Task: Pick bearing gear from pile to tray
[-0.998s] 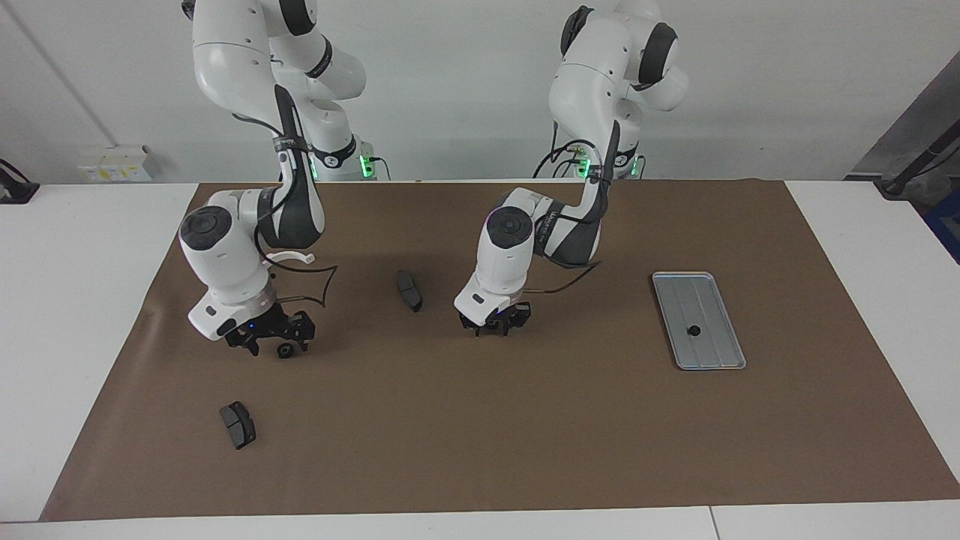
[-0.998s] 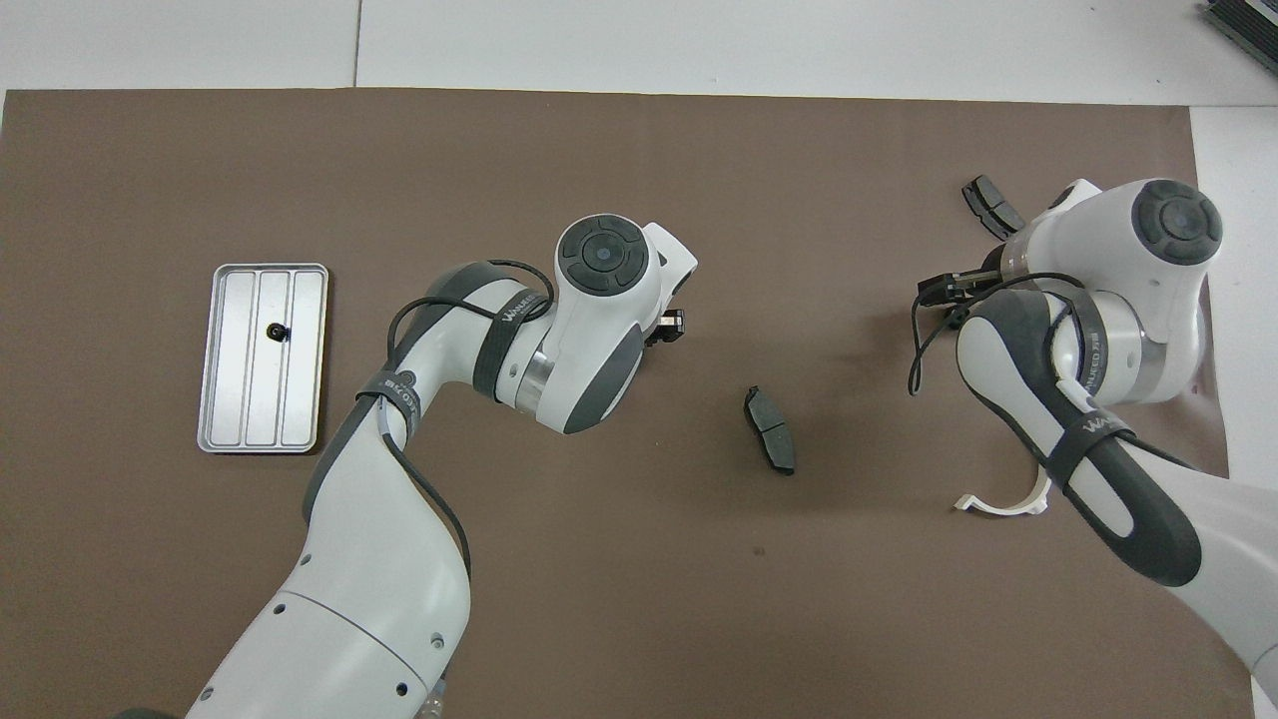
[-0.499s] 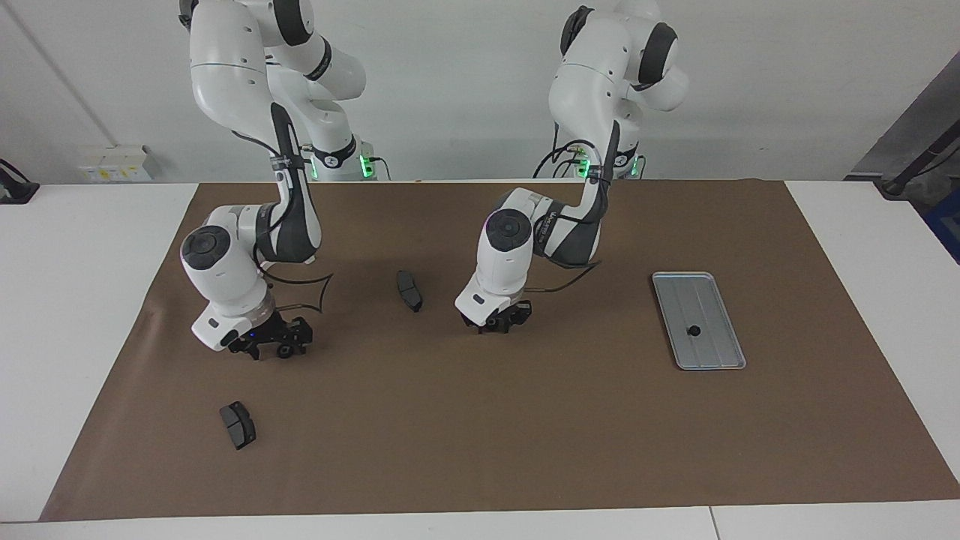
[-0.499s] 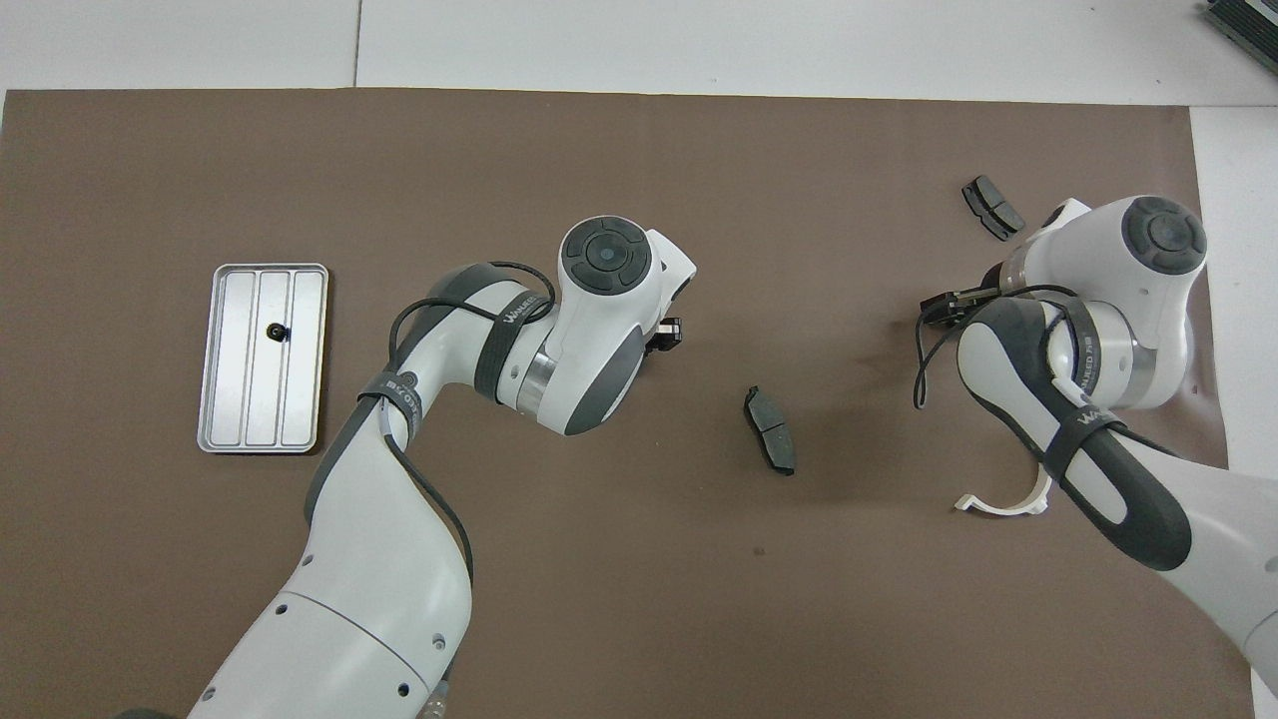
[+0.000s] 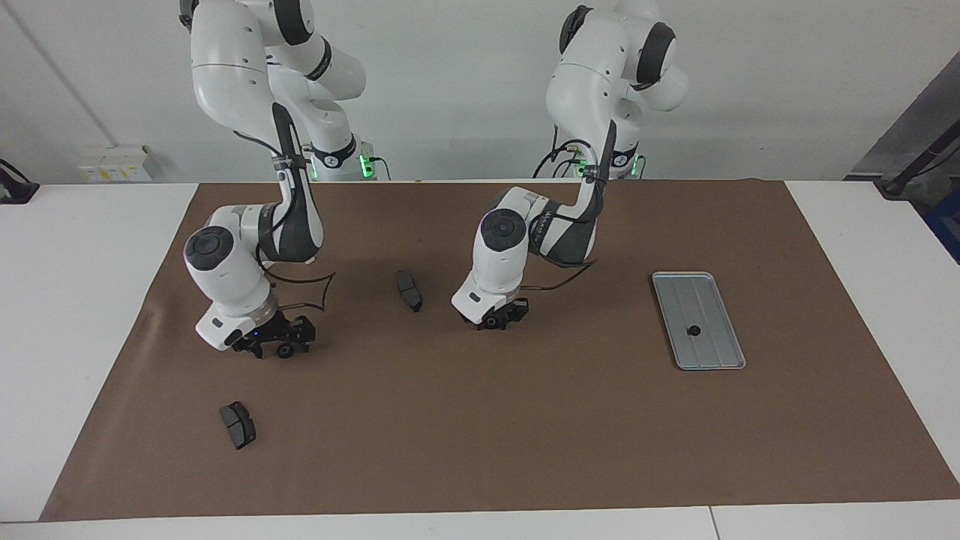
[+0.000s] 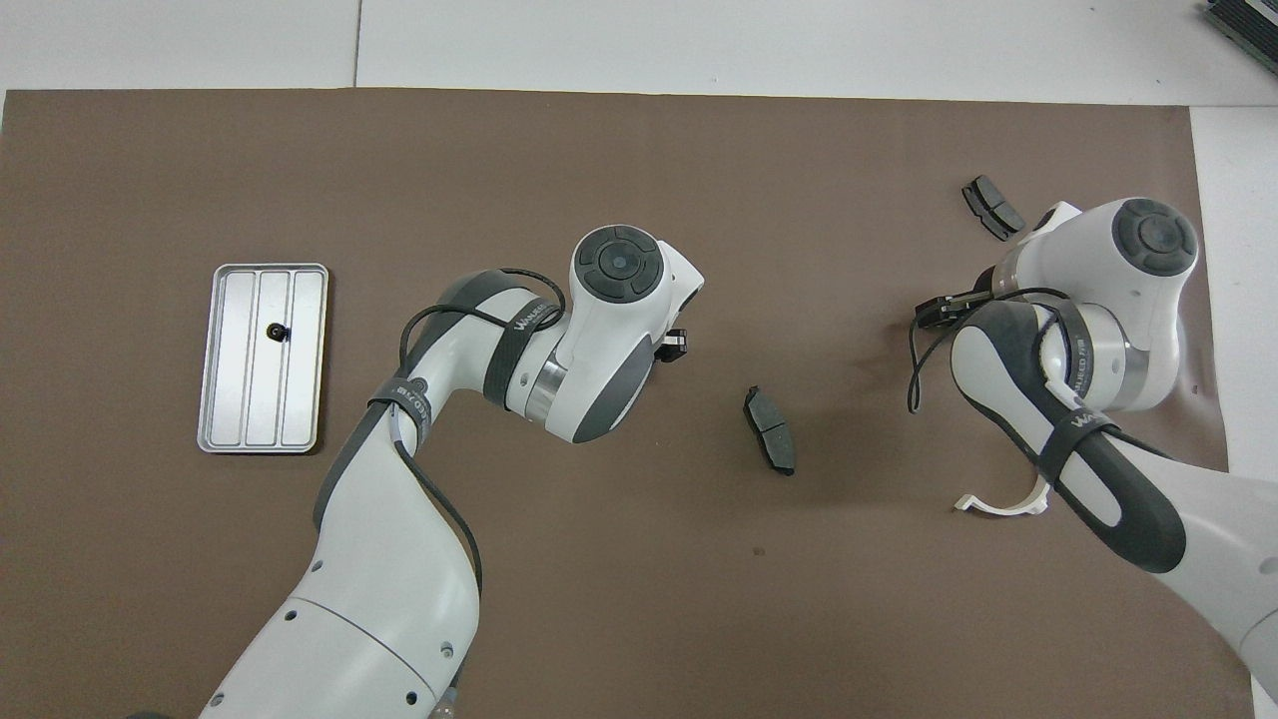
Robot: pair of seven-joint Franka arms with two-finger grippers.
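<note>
At the mat (image 5: pixel 480 450), right jaws (image 5: pixel 274 349) narrower than before

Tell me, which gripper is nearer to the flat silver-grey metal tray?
Left. The left gripper is low over the brown mat mid-table, apart from the tray. The right gripper is down at the right arm's end.

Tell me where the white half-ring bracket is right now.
In the overhead view the white half-ring bracket lies on the brown mat at the right arm's end of the table, partly under the right arm, nearer to the robots than the brake pad mid-mat.
</note>
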